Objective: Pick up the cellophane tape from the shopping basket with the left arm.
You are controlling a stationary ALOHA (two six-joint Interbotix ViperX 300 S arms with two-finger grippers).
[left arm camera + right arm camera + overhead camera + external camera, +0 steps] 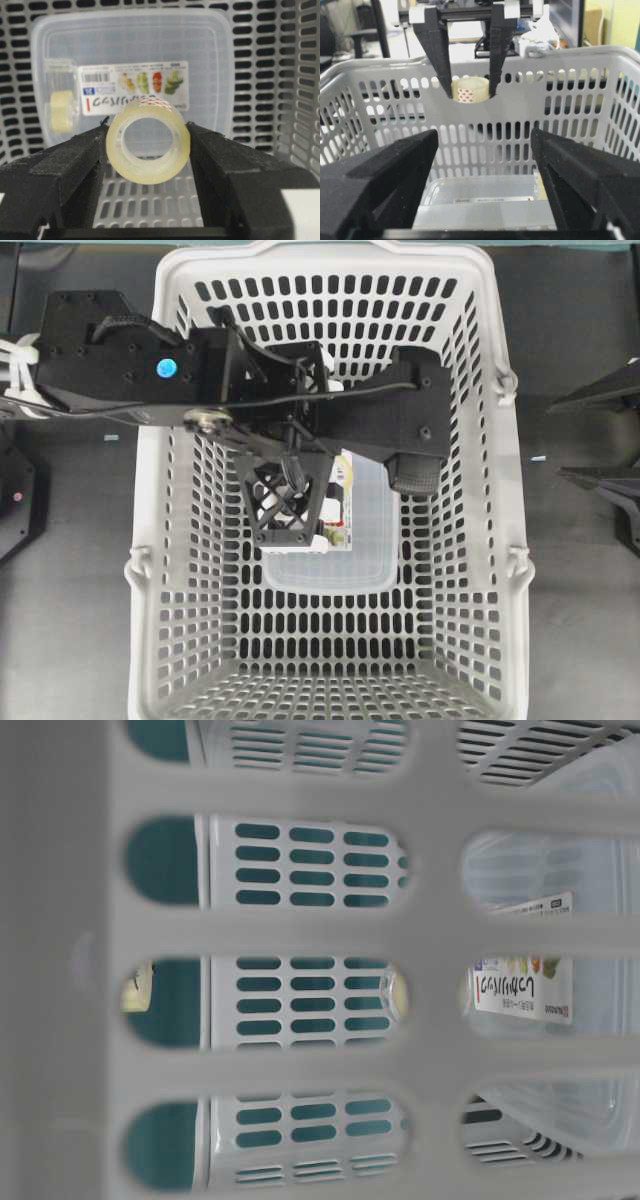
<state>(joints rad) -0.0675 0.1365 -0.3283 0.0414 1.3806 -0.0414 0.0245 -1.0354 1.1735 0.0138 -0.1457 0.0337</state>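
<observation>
My left gripper (147,140) is shut on the cellophane tape (116,150), a pale yellowish translucent roll gripped on both sides by the black fingers (75,155). The right wrist view shows the left gripper (471,87) holding the tape (470,94) high inside the shopping basket (570,65), near rim height and well above the floor. In the overhead view the left arm reaches over the basket (330,255), and its lattice finger (287,508) hides part of the tape. My right gripper (485,135) is open and empty outside the basket's right side (556,440).
A clear plastic box with a white printed label (135,40) lies on the basket floor below the tape; it also shows in the overhead view (365,540) and the right wrist view (485,192). A faint pale roll shape (62,107) shows at the box's left.
</observation>
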